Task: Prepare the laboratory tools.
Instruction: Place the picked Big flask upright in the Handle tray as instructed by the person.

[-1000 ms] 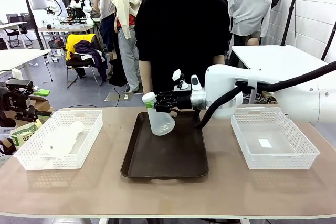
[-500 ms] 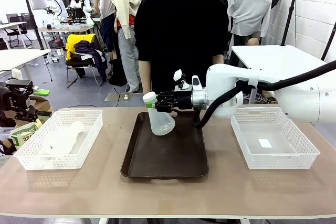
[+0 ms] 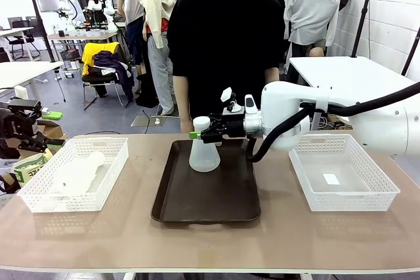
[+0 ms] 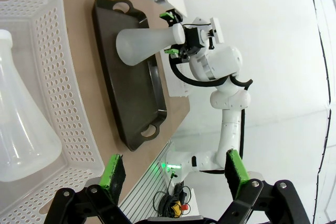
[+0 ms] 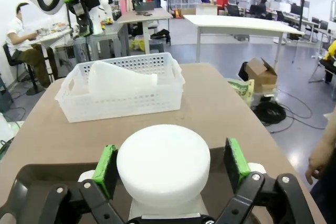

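Note:
One frosted-white conical flask (image 3: 203,153) stands upright at the far end of the dark brown tray (image 3: 207,198). My right gripper (image 3: 199,136) reaches in from the right at its neck. In the right wrist view the green pads (image 5: 106,169) stand on either side of the flask's round top (image 5: 163,162) with a small gap, so the gripper is open. The second flask (image 3: 79,172) lies on its side in the left white basket (image 3: 39,198). My left gripper (image 4: 174,167) hangs open beside that basket, with the lying flask (image 4: 21,124) off to one side of it.
A white mesh basket (image 3: 343,191) with a small white label stands right of the tray. A person in a black shirt (image 3: 230,44) stands at the table's far side, right behind the tray. Bare tabletop (image 3: 210,240) runs along the near edge.
The flask on the tray was tilted in my right gripper; now it stands upright, a little farther right. The gripper's pads have come off its neck.

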### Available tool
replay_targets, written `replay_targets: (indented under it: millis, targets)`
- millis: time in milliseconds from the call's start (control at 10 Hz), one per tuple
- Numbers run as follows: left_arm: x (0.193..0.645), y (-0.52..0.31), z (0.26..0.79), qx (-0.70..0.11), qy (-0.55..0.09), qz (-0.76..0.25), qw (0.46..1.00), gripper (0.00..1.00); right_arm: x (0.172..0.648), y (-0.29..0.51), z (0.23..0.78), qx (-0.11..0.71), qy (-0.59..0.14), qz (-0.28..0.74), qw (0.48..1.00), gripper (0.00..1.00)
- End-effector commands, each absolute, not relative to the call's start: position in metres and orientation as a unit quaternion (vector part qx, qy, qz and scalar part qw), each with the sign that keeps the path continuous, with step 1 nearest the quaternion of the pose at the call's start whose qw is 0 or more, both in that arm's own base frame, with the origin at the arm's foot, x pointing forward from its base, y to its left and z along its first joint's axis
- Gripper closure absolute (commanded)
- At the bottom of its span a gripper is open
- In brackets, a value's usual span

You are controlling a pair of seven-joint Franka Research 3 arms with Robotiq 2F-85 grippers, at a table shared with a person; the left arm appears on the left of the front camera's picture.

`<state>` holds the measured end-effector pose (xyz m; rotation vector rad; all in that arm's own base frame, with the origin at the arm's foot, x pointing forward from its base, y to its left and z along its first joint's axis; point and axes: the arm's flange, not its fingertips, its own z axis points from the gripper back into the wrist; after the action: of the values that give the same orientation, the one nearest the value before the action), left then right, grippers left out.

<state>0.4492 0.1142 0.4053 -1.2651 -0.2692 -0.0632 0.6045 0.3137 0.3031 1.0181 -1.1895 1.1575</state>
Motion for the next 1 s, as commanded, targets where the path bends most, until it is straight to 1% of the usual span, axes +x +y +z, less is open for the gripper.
replay_targets:
  millis: [0,300,400,500,600,900]
  targets:
    - [0.448,0.115,0.407,-0.589,-0.128,-0.029,0.797,0.00,0.588,0.306,0.315,0.416,-0.502,0.484,0.584,0.00]
    - [0.448,0.115,0.407,-0.589,-0.128,-0.029,0.797,0.00,0.581,0.292,0.322,0.404,-0.507,0.479,0.591,0.00]
    - [0.448,0.115,0.407,-0.589,-0.128,-0.029,0.797,0.00,0.582,0.292,0.322,0.404,-0.504,0.474,0.599,0.00]
    - [0.448,0.115,0.407,-0.589,-0.128,-0.029,0.797,0.00,0.582,0.295,0.322,0.419,-0.484,0.482,0.599,0.00]
    - [0.448,0.115,0.407,-0.589,-0.128,-0.029,0.797,0.00,0.590,0.297,0.320,0.405,-0.506,0.483,0.589,0.00]
    - [0.448,0.115,0.407,-0.589,-0.128,-0.029,0.797,0.00,0.590,0.297,0.320,0.405,-0.506,0.483,0.589,0.00]
